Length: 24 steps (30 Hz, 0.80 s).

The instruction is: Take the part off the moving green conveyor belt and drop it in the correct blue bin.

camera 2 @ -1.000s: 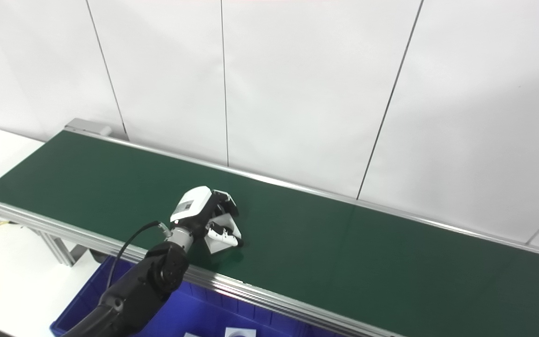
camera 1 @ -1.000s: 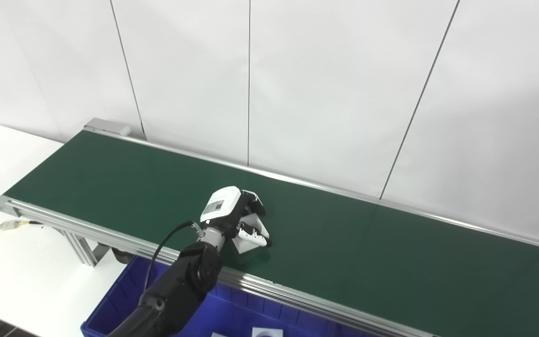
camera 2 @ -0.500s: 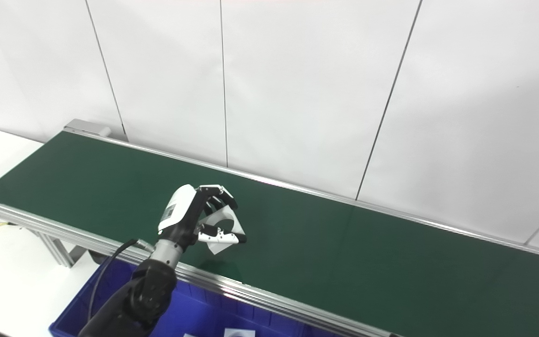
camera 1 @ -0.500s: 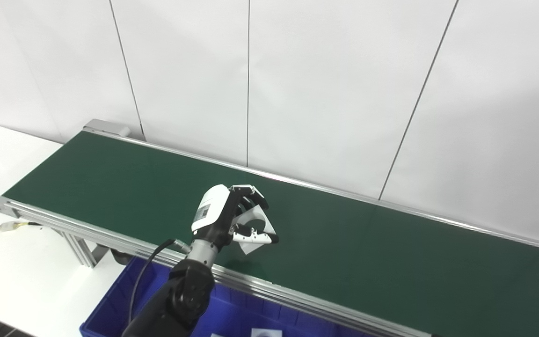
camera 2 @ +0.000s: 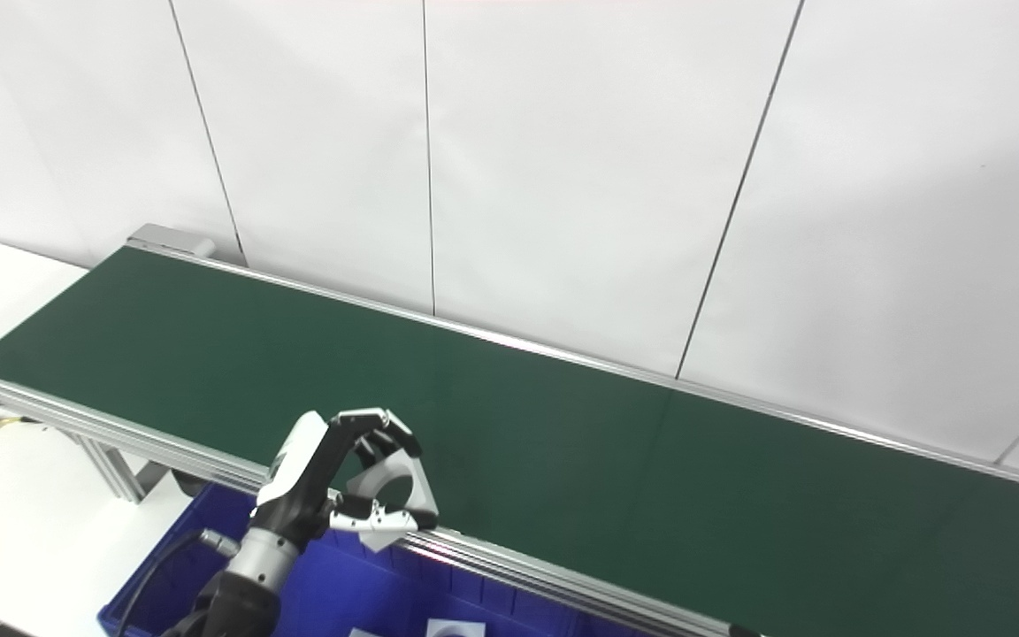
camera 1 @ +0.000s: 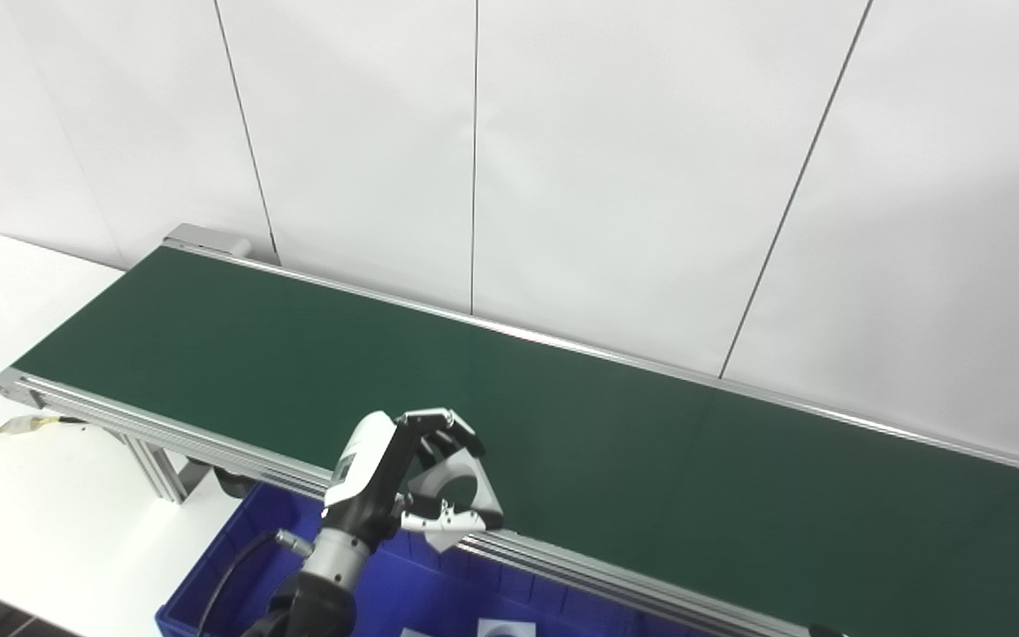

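Just conveyor rail (camera 1: 563, 566) beneath held part (camera 1: 455, 495)

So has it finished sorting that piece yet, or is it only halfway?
About halfway. The pick looks done: the left hand is closed on the white part, lifted off the green belt at its near rail. Left to do: carry it over the blue bin below and let go.

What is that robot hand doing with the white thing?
The robot's left hand is holding a white part with a round hole in it. It carries the part at the near edge of the green conveyor belt, just above the blue bin that sits below the belt. The part hasn't been dropped yet. The belt itself has nothing else on it, and only the tip of the right hand is in the pictures.
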Available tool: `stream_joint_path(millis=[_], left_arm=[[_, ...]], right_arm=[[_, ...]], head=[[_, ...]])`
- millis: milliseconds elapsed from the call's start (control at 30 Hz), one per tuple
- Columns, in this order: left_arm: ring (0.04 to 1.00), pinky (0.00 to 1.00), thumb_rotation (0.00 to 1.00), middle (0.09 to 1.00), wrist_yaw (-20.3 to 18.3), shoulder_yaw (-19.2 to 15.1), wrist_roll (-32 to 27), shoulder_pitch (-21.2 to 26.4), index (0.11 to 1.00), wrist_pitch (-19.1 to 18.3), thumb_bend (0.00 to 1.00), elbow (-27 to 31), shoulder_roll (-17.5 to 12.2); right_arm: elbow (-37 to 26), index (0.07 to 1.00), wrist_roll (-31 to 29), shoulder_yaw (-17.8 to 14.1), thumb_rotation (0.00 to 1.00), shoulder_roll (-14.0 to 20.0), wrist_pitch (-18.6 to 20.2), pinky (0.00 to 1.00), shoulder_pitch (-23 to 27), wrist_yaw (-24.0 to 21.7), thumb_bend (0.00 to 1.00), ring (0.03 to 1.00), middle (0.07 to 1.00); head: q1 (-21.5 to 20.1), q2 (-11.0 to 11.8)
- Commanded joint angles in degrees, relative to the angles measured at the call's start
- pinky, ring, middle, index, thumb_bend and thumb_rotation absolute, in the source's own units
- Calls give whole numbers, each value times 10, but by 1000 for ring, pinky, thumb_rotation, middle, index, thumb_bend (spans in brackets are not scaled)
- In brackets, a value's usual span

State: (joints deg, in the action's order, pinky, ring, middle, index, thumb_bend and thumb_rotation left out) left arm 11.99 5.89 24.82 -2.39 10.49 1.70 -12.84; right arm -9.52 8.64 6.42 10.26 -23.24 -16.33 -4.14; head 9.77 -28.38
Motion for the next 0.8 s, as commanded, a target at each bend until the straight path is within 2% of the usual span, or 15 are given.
stream_joint_path(millis=[0,67,133,233,300,400,567,633,767], left_arm=[[432,332,0,539,-6,-5,-12,-2,500,34,469,23,-8],[428,317,0,546,-14,-5,-15,-12,501,37,467,24,-8],[468,348,0,518,-23,-7,-24,-19,484,39,471,26,-6],[469,358,0,511,-36,-7,-37,-26,484,45,472,22,-6],[438,335,0,532,-42,-5,-39,-29,498,50,469,20,-7],[464,360,0,504,-47,-3,-36,-31,487,60,473,15,-9],[468,361,0,496,-62,-5,-42,-34,488,68,473,10,-13],[430,329,0,519,-70,-6,-48,-35,505,68,469,11,-13],[463,374,0,481,-80,-7,-53,-36,497,73,474,9,-13]], right_arm=[[-35,793,3,-4,248,-7,0,628,-5,4,1000,679,731],[-46,790,7,-4,246,-9,7,629,-8,3,1000,686,737],[-54,788,8,-4,234,-10,11,630,-9,1,1000,691,744],[-65,787,12,-3,227,-13,15,634,-9,-1,1000,689,742],[-74,787,16,-2,224,-15,20,619,-11,-1,1000,676,740],[-90,794,19,0,206,-21,36,625,-17,-2,991,680,742],[-99,805,27,3,209,-29,39,655,-24,-1,958,691,745],[-101,814,29,3,219,-30,40,670,-25,-1,941,701,754],[-100,826,33,3,230,-32,43,688,-26,0,920,717,767]], head=[[-11,-7],[-16,-11],[-33,-25],[-53,-45],[-62,-52],[-70,-61],[-86,-81],[-89,-86],[-92,-96]])
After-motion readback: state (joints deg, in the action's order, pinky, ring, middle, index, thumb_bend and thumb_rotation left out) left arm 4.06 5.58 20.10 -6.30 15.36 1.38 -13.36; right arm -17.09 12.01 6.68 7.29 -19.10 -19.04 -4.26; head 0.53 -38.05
